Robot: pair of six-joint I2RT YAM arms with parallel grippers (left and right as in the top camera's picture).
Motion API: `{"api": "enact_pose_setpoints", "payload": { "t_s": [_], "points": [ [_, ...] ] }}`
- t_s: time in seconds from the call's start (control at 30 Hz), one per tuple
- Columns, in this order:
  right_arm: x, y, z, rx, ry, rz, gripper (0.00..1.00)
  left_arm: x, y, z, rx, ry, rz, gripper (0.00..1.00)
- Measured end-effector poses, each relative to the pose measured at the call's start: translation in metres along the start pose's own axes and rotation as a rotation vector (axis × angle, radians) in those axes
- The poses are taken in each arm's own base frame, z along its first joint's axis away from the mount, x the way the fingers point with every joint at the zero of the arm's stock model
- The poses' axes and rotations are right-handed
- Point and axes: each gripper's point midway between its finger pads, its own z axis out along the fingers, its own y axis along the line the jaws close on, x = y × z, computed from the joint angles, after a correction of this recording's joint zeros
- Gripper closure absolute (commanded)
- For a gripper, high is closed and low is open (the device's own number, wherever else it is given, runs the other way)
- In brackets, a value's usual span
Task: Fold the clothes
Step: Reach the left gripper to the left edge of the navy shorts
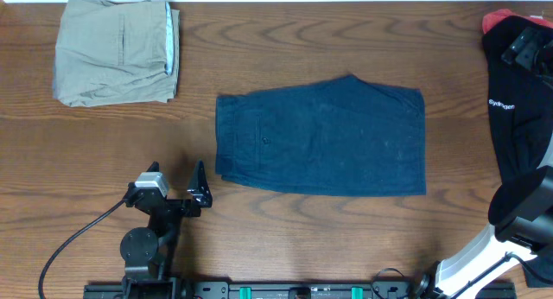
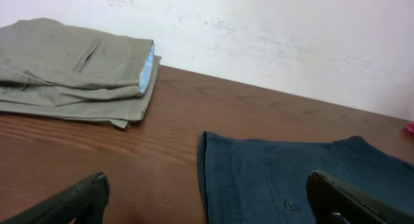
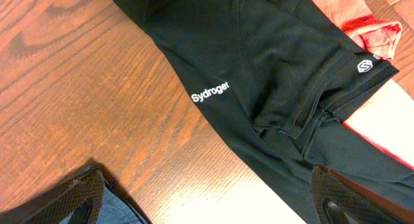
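One pair of navy shorts (image 1: 320,136) lies flat at the middle of the table (image 1: 104,152), with the waistband and button toward our left arm and the legs toward the right. It looks doubled already, one leg over the other, so we judge that a fold across its length is what remains. Our left gripper (image 2: 213,201) hovers well above the table just beside the waistband edge, jaws spread wide and holding nothing. That stance suits a pinch on the near corner of the cloth. Our right gripper (image 3: 213,208) is likewise released and empty. It sits well off to the right, above the black garment (image 3: 278,88) with white lettering, and only a corner of navy cloth shows at the edge of its view. The folded khaki shorts (image 1: 117,50) sit well apart at the far left corner, which we take for a finished piece set out of the way. A red cloth (image 3: 378,33) peeks from under the black garment.
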Motion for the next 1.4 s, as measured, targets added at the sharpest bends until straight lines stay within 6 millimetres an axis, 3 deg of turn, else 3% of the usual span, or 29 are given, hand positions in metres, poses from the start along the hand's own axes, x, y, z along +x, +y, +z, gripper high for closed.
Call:
{"api": "enact_pose_setpoints", "payload": {
  "t_s": [0.2,0.53,0.9,1.17,1.4],
  "points": [
    [0.0,0.0,0.0,0.0,0.0,0.0,0.01,0.0,-0.001,0.0,0.005,0.001,-0.004,0.02],
    [0.0,0.0,0.0,0.0,0.0,0.0,0.01,0.002,-0.012,0.0,0.067,0.019,-0.163,0.02],
    [0.0,0.0,0.0,0.0,0.0,0.0,0.01,0.011,-0.058,-0.011,0.325,0.131,-0.314,0.02],
    [0.0,0.0,0.0,0.0,0.0,0.0,0.01,0.014,-0.067,-0.016,0.367,0.184,-0.315,0.02],
    [0.0,0.0,0.0,0.0,0.0,0.0,0.01,-0.01,-0.066,-0.006,0.276,0.287,-0.277,0.02]
  ]
}}
